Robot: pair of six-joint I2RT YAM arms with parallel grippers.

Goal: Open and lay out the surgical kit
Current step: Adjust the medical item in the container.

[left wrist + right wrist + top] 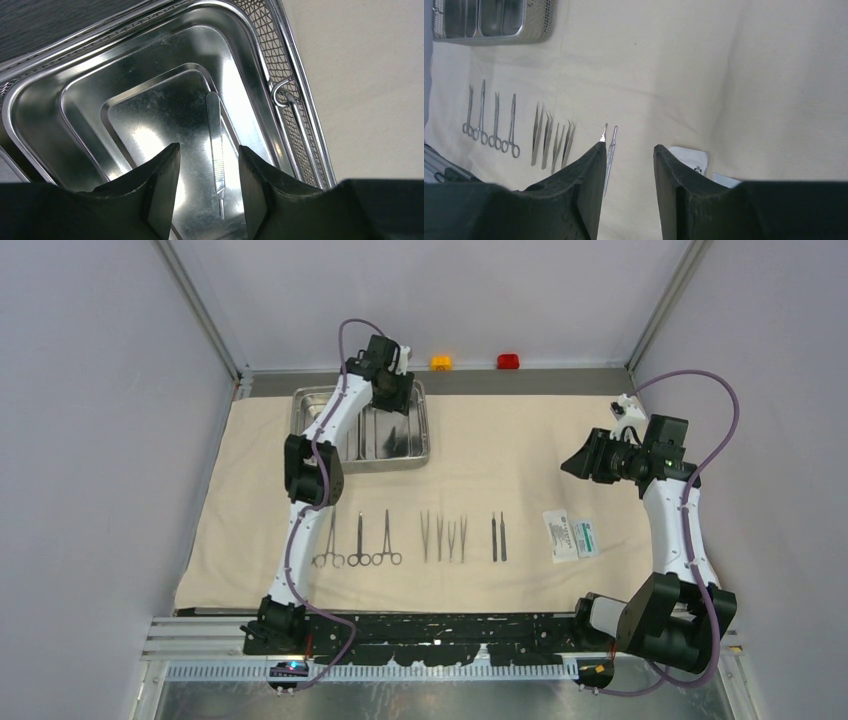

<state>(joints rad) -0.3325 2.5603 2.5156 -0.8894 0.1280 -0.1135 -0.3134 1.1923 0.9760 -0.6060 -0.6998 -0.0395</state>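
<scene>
Cloth wrap [500,440]: lay opened out flat over the tabletop, beige, carrying everything else in the kit.
Steel tray [398,440]: sat on the far left part of the cloth, its two compartments side by side; the left wrist view showed a mesh outer wall with a wire handle.
Left fingers [160,190]: apart, hanging low over one tray compartment, clamped on nothing.
Tool in the tray [215,135]: one thin straight tool lay on the floor of that compartment, in line with the gap between the left fingers; neither finger appeared to touch it.
Forceps [358,540]: four ring-handled pieces lay in a row on the near left part of the cloth, rings toward the arm bases.
Tweezers [443,537]: a group lay side by side just right of the forceps.
Two thin straight tools [498,537]: lay parallel and close together, right of the tweezers.
Packet [570,536]: white and green, lay flat on the cloth near the right arm, at the right end of the row.
Right fingers [579,190]: apart and holding nothing, raised above the right part of the cloth and pointing left.
Buttons: an orange button [441,362] and a red button [508,361] sat beyond the far edge of the cloth.
</scene>
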